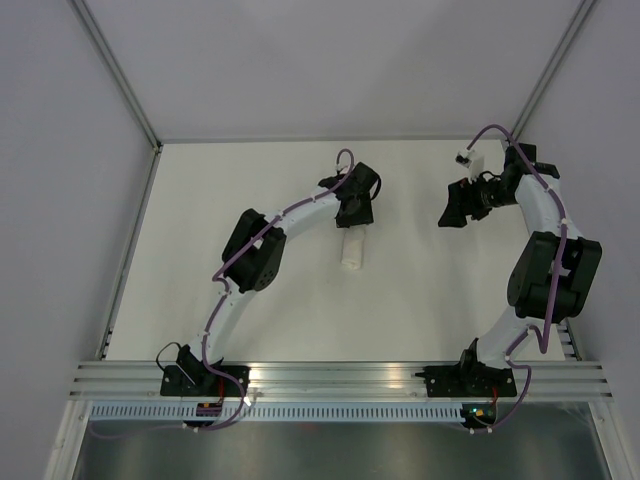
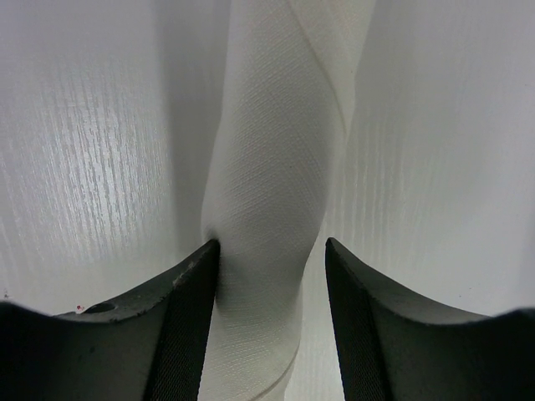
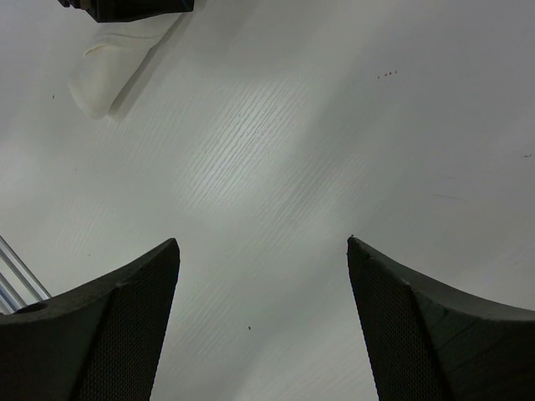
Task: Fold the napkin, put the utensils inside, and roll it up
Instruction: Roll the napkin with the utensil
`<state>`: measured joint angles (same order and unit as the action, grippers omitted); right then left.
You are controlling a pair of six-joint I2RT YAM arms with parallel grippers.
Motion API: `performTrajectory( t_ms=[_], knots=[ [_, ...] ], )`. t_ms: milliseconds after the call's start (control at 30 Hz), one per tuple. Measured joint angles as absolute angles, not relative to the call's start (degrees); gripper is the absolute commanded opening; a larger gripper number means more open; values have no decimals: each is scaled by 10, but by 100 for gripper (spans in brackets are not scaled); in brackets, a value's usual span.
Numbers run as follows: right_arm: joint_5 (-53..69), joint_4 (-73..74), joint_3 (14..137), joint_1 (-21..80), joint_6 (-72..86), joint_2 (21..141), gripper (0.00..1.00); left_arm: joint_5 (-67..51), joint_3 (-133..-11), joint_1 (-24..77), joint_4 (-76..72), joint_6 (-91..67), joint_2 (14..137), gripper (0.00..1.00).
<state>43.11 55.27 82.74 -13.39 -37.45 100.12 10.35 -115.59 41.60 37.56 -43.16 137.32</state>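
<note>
Napkin roll (image 2: 276, 125) lies between fingers of the parted left hand (image 2: 272, 242), seemingly touching one; right hand (image 3: 263, 242) gapes empty.

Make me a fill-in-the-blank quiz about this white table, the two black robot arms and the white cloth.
1. The white cloth napkin lies on the white table, already ____ into a slim cylinder.
2. The left gripper straddles the roll, with one black finger on each ____ of it.
3. The right gripper hovers over bare table away from the roll, its jaws wide ____.

Missing words: rolled; side; open.
</note>
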Motion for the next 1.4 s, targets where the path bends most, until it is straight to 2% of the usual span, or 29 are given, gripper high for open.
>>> performTrajectory(
  t_ms=[433, 467, 1100, 1233, 1400],
  knots=[
    [431, 554, 812, -134, -390, 1000, 86, 147, -1143, 439, 392, -431, 1362, 62],
    [431, 555, 811, -134, -391, 999, 86, 149, -1142, 440, 394, -431, 1361, 70],
    [431, 557, 805, -139, -391, 993, 86, 183, -1129, 446, 411, -371, 1318, 70],
    [431, 543, 799, -143, -380, 991, 87, 186, -1112, 440, 401, -341, 1273, 71],
    [431, 526, 792, -154, -359, 972, 89, 176, -995, 417, 370, -305, 1117, 72]
  ],
)
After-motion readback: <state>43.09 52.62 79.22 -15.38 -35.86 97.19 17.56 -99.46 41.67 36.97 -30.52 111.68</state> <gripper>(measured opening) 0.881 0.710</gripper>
